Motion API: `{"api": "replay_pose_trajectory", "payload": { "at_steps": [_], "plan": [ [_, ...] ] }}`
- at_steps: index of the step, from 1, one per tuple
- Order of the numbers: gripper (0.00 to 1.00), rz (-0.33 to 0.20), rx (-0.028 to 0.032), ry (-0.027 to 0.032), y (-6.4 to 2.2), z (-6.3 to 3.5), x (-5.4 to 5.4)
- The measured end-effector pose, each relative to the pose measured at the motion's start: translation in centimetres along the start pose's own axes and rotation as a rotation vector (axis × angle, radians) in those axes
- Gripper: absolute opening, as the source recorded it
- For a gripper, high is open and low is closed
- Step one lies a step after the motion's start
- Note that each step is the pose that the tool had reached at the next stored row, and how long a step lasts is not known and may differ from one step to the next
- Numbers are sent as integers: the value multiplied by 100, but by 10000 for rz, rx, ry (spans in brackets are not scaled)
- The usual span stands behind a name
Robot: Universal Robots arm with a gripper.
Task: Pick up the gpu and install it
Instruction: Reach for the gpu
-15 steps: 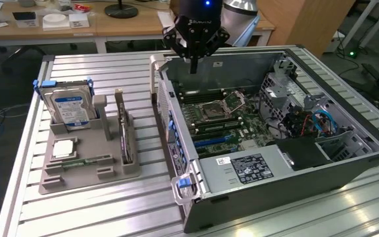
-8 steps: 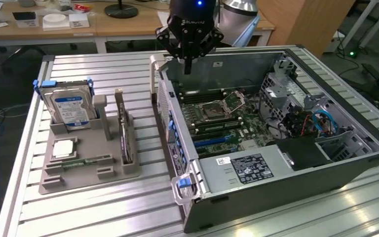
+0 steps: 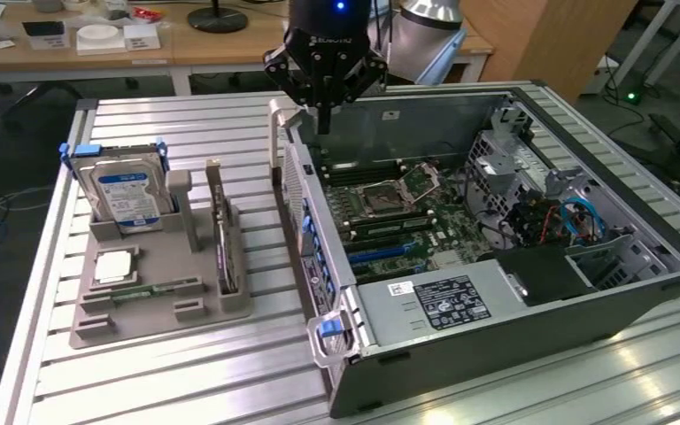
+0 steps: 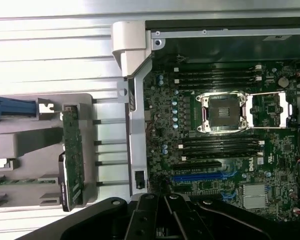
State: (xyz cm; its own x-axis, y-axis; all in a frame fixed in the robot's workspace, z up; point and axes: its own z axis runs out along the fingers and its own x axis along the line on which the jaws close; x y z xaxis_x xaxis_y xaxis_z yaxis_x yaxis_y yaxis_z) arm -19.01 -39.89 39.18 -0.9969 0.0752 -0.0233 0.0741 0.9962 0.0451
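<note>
Even room light from overhead reaches my workspace. Out beside my end effector (image 3: 323,124), the ribbed metal tabletop (image 4: 50,45) glares nearly white, its grooves washed out. Beneath my end effector the motherboard (image 4: 215,125) lies dimmer, shaded by the computer case (image 3: 552,345) walls. Well away from it, pale reflections streak the tabletop

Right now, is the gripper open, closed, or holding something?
Gripper: closed, holding nothing; the gpu stands apart in the gray holder.
</note>
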Motion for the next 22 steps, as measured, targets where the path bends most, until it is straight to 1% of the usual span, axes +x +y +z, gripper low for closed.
{"api": "replay_pose_trajectory", "payload": {
  "at_steps": [22],
  "plan": [
    [11,1,0,1,-35,-1,461]
  ]
}}
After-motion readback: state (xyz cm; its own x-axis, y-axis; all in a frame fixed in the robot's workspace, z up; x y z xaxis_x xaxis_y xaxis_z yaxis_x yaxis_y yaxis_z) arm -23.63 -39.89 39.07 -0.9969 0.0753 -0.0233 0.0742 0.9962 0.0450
